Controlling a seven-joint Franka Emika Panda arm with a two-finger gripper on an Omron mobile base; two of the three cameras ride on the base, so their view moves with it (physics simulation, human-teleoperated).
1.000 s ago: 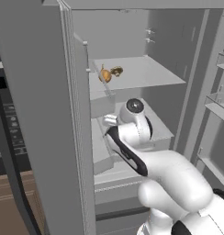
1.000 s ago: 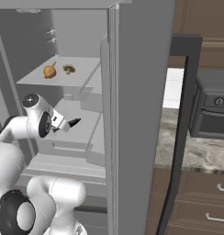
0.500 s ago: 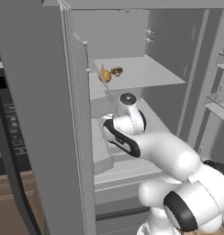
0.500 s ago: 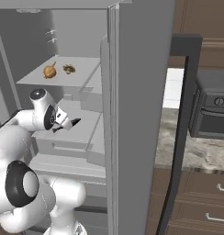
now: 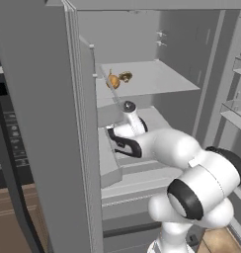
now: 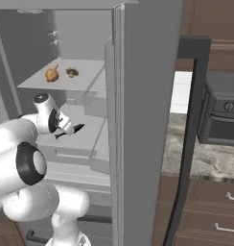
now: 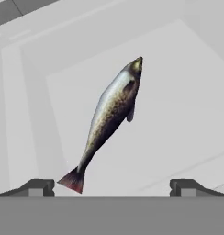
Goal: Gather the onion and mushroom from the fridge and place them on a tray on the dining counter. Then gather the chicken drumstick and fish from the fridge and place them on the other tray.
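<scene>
The fridge (image 5: 38, 123) (image 6: 147, 96) stands open. On its upper shelf the brown-orange onion (image 5: 112, 81) (image 6: 52, 74) rests beside the small darker mushroom (image 5: 125, 76) (image 6: 72, 72). My arm reaches in over the middle shelf. In the hand view a slim silvery fish (image 7: 111, 112) lies on that pale shelf, tail toward me and head pointing away. My gripper (image 7: 111, 189) (image 6: 76, 129) is open just short of the tail, one fingertip on each side and nothing between them. The trays, dining counter and chicken drumstick are out of view.
Door bins (image 5: 236, 108) line the open right fridge door. A dark oven front (image 5: 6, 138) stands left of the fridge. To the right there is a black appliance (image 6: 219, 115) on a speckled stone counter (image 6: 205, 158) with brown drawers below.
The arm has swung down and further into the fridge, and the hand now sits over the middle shelf. The jaws stayed open. Onion and mushroom have not moved.
</scene>
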